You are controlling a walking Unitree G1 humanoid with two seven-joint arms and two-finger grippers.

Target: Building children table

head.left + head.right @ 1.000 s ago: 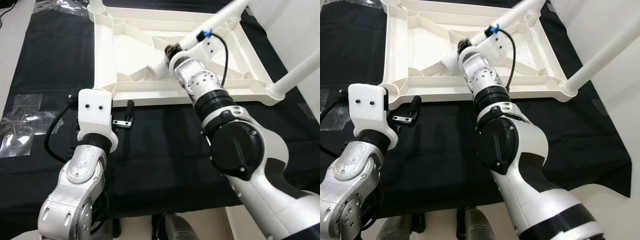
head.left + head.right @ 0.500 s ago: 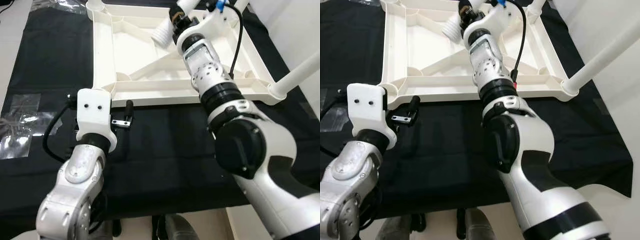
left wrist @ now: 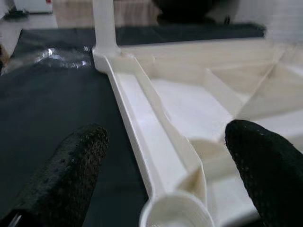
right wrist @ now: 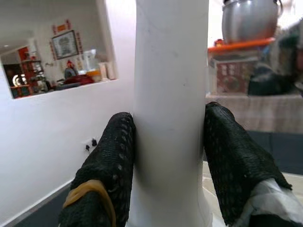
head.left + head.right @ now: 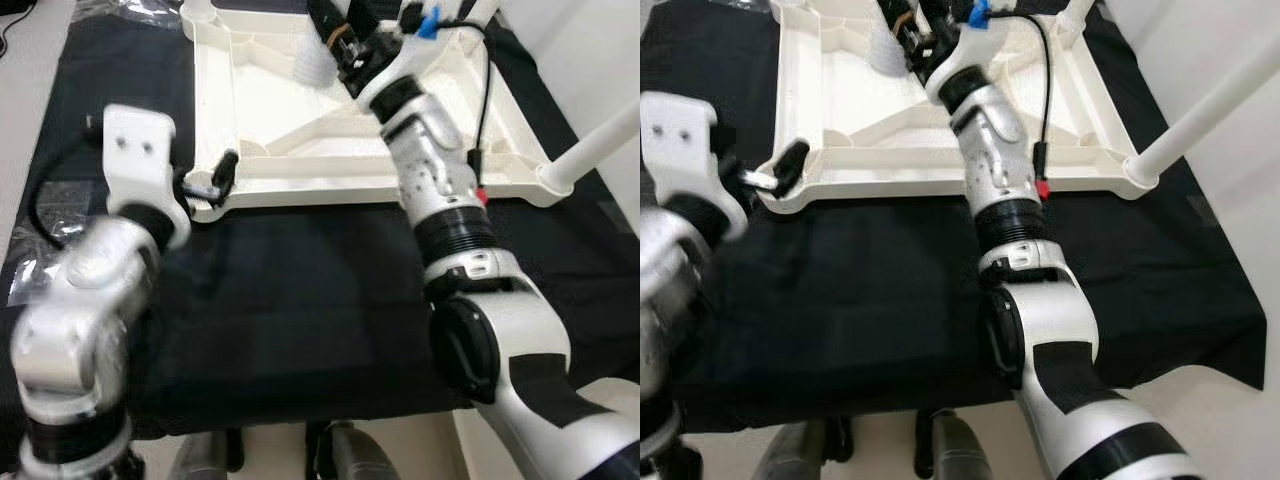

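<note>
The white tabletop (image 5: 300,120) lies upside down on a black cloth (image 5: 300,290) spread over the floor, its ribbed underside facing up, with one leg (image 5: 600,150) already standing out of its near right corner and another (image 3: 105,28) at the far left corner. The right end effector (image 4: 168,156) is reaching well across the tabletop toward its far side, farther than half a second ago and much farther than a second ago, when it sat low near the middle of the frame. Its two black fingers (image 4: 111,161) are clamped on either side of a white leg (image 4: 170,94), pressed flat against it, and the ribbed end (image 5: 312,62) of that leg hangs over the inner part of the tabletop near the far edge. The left end effector (image 5: 215,178) has lifted and moved forward: earlier it hovered over the cloth just off the near edge, and now it sits at the near left corner of the tabletop, blurred with motion. From its wrist, the fingers (image 3: 66,175) are spread wide apart, gripping nothing, with the round corner socket (image 3: 176,210) and the left rim between them. Crumpled clear plastic (image 3: 71,56) lies on the cloth beyond the tabletop's left side.
</note>
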